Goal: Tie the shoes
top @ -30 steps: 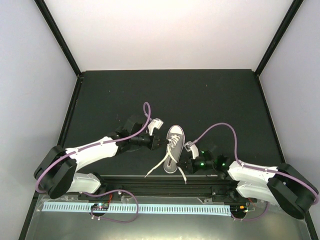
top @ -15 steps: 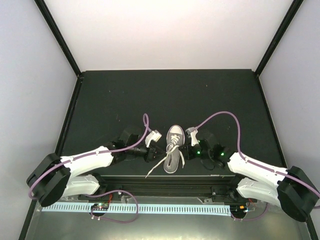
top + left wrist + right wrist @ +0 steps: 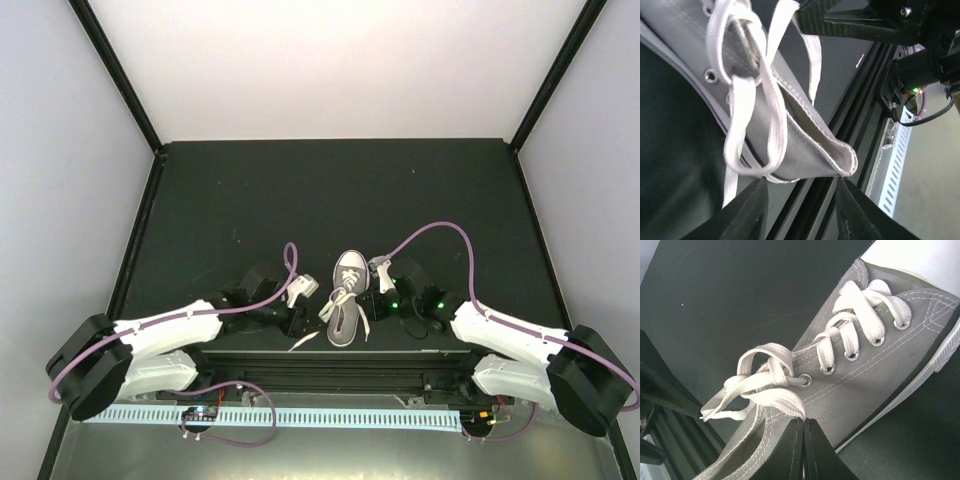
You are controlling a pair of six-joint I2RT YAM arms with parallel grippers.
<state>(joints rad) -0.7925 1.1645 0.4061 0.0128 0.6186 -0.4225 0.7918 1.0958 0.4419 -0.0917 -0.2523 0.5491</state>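
The grey canvas sneaker (image 3: 348, 285) lies toe away from me near the table's front edge, and also shows in the left wrist view (image 3: 805, 135) and the right wrist view (image 3: 880, 375). Its white laces (image 3: 772, 375) are crossed in a loose knot above the top eyelets. My right gripper (image 3: 804, 440) is at the shoe's right side (image 3: 364, 303), shut on a lace strand just above the collar. My left gripper (image 3: 800, 212) is open at the shoe's left rear (image 3: 316, 314), its fingers straddling the heel without touching it. A lace loop (image 3: 747, 130) hangs over that side.
A black metal rail (image 3: 320, 365) runs along the table's near edge right behind the heel, also in the left wrist view (image 3: 860, 130). A white perforated strip (image 3: 280, 417) lies in front of it. Purple cables (image 3: 440, 235) arch over both arms.
Both grippers have shifted along the shoe. The right one moved from beside the heel up to the lacing and shut on a lace. The left one slid back toward the heel.
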